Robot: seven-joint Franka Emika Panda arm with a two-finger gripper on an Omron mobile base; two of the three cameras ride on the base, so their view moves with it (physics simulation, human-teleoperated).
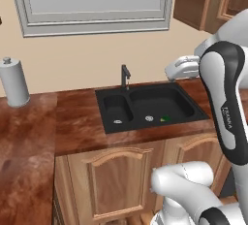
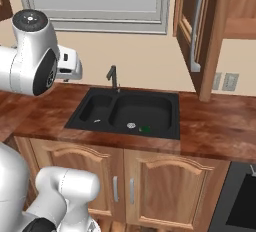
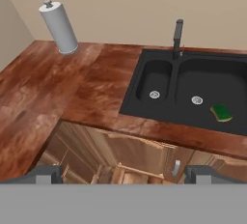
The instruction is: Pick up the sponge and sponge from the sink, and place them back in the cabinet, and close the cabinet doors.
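Hand view: gripper high over the counter edge, fingers spread wide, holding nothing.

One sponge lies flat, green side up, on the floor of the larger basin of the sink, just beside that basin's silver drain; the same sponge shows in the left base view and the right base view. A second sponge cannot be made out. Faucet stands at the sink's back rim, between basins. Paper towel roll stands upright on the wooden countertop, well apart from the sink. In the right base view, the cabinet hangs to the sink's right, one of the cabinet doors swung open.
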